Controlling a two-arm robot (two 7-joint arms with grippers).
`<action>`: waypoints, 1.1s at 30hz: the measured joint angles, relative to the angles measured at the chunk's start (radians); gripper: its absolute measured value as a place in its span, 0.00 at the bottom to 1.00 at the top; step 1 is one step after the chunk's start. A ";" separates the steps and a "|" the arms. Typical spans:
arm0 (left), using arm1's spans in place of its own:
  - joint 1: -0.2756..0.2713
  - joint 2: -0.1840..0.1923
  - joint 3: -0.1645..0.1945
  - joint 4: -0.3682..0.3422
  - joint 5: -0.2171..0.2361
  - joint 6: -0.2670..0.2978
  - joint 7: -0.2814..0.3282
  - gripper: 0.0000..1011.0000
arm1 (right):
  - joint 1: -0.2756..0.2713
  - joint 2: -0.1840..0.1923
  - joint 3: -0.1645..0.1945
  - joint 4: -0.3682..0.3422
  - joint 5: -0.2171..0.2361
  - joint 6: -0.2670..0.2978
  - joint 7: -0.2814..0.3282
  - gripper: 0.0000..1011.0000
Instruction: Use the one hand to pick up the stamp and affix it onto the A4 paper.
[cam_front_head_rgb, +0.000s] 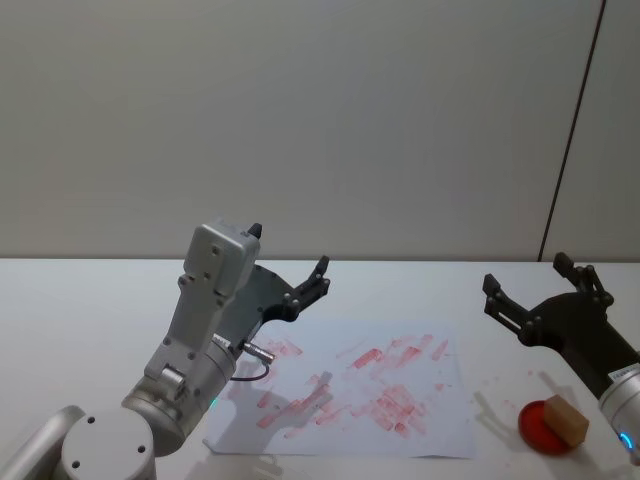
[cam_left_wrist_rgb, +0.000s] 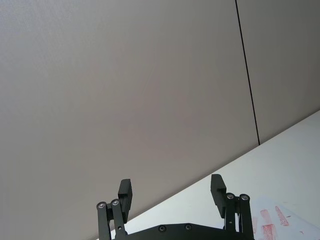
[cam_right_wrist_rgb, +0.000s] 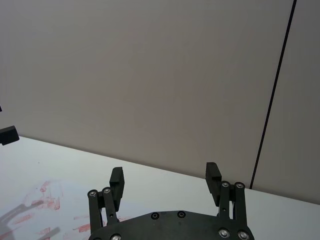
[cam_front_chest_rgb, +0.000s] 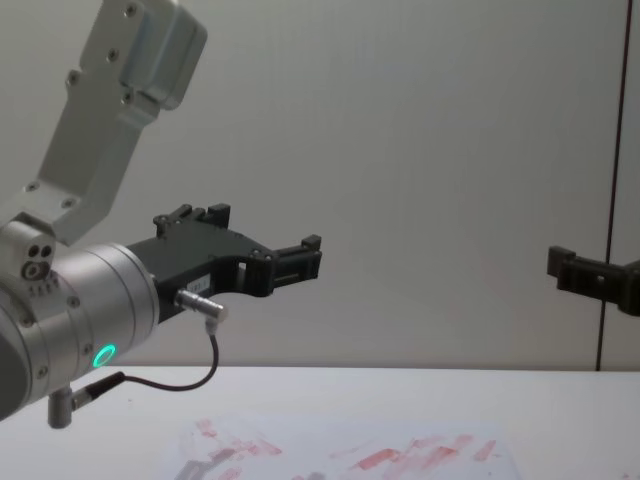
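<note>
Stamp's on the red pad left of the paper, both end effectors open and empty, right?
No: the head view shows the stamp on the red pad right of the paper. The left end effector and right end effector are open and empty.

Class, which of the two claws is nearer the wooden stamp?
The right claw: it hangs near the stamp on its red pad, while the left claw is on the other side of the A4 paper.
</note>
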 joint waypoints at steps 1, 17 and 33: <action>0.000 0.000 0.000 0.000 0.000 0.000 0.000 0.99 | 0.000 0.000 0.000 0.000 0.000 0.000 0.000 0.99; 0.000 0.000 0.000 0.000 0.000 0.000 0.000 0.99 | 0.000 0.000 0.000 0.000 0.000 0.000 0.000 0.99; 0.000 0.000 0.000 0.000 0.000 0.000 0.000 0.99 | 0.000 0.000 0.000 0.000 0.000 0.000 0.000 0.99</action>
